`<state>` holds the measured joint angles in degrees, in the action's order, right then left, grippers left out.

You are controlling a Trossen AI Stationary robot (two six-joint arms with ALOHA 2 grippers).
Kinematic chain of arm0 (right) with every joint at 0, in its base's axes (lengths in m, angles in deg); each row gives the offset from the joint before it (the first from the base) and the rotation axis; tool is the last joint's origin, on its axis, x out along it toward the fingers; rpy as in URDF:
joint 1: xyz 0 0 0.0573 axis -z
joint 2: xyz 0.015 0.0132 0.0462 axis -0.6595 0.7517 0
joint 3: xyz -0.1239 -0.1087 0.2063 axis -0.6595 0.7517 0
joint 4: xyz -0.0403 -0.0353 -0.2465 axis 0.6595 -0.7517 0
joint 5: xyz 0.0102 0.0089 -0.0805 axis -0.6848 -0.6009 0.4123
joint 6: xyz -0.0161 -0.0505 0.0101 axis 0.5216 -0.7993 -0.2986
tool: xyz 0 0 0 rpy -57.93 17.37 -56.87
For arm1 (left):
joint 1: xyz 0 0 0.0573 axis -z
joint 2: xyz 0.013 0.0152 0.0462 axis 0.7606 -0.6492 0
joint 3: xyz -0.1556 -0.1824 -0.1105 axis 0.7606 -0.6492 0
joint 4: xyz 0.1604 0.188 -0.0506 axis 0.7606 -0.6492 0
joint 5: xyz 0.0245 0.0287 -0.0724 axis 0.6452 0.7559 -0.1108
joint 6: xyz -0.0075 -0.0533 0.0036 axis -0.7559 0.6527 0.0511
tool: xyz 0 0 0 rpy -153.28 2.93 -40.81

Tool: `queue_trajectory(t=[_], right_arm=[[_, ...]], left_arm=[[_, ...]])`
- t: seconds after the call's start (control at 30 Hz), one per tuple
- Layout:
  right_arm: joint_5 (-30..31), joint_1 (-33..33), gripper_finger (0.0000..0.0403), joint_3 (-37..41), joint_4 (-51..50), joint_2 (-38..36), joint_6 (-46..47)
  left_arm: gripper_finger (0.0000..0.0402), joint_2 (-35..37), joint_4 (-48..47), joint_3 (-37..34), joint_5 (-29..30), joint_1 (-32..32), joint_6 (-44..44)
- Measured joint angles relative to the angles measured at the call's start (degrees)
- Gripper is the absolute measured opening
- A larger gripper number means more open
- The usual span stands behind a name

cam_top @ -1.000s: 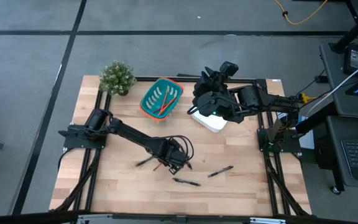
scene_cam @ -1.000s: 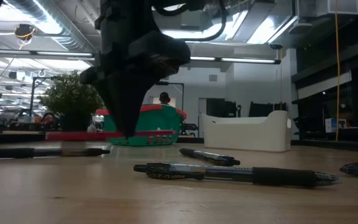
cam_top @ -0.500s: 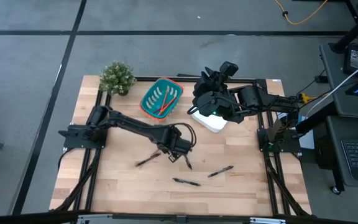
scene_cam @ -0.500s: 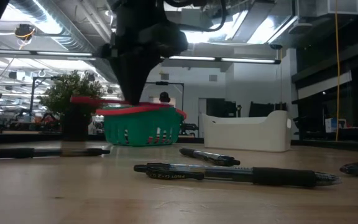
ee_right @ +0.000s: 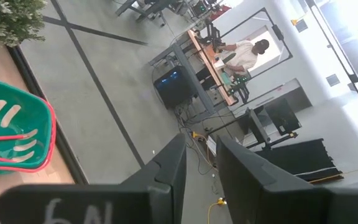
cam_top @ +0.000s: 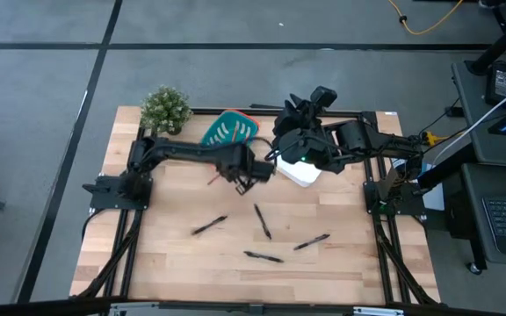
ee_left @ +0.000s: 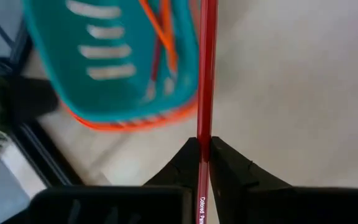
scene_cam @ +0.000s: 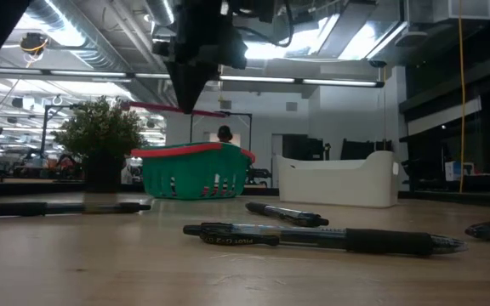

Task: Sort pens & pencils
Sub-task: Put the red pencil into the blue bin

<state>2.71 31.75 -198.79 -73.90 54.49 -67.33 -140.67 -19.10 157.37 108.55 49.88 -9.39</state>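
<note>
table [cam_top: 165, 263]: a light wooden top, seen from above with both arms mounted at its sides.
left arm [cam_top: 183, 153]: stretched across from the left side toward the back middle, so its wrist is placed just beside the basket.
right arm [cam_top: 367, 145]: folded up at the back right, parked over the white bin.
plant [cam_top: 165, 109]: a small potted green one, set at the back left corner, next to the basket.
white bin [scene_cam: 339, 180]: a low white tub, found right of the basket in the low view; partly covered by the right arm from above.
basket [cam_top: 228, 130]: teal with an orange-red rim, placed at the back of the table; a few orange-red sticks can be made out inside it in the left wrist view [ee_left: 160, 37].
left gripper [ee_left: 204, 152]: fingers pinched tight on a red pencil, held up in the air near the basket rim.
right gripper [ee_right: 197, 162]: fingers are seen with a narrow gap between them, nothing in it, pointed out at the room.
pencil [ee_left: 205, 74]: red, clamped crosswise in the left gripper; seen level and above the basket in the low view [scene_cam: 177, 108].
pens [cam_top: 262, 221]: four black ones are left lying on the front half of the table, well apart from each other and from the basket.
</note>
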Motion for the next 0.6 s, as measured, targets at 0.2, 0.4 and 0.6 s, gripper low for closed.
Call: queue_trajectory(t=[0.2, 0.4, 0.6], right_arm=[[0.1, 0.0, 0.009, 0.0, -0.1, 0.0, -1.2], [0.3, 0.0, 0.009, 0.0, -0.1, 0.0, -2.7], [0.8, 0.7, 0.009, 0.0, -0.1, 0.0, -2.8]], left_arm=[[0.0033, 0.0, 0.3, 1.5, 1.9, -8.9, -6.3], [0.0026, 0.0, 1.1, 1.5, 2.0, -16.9, -10.4], [0.0034, 0.0, 7.3, 0.9, 1.0, -20.3, -15.2]])
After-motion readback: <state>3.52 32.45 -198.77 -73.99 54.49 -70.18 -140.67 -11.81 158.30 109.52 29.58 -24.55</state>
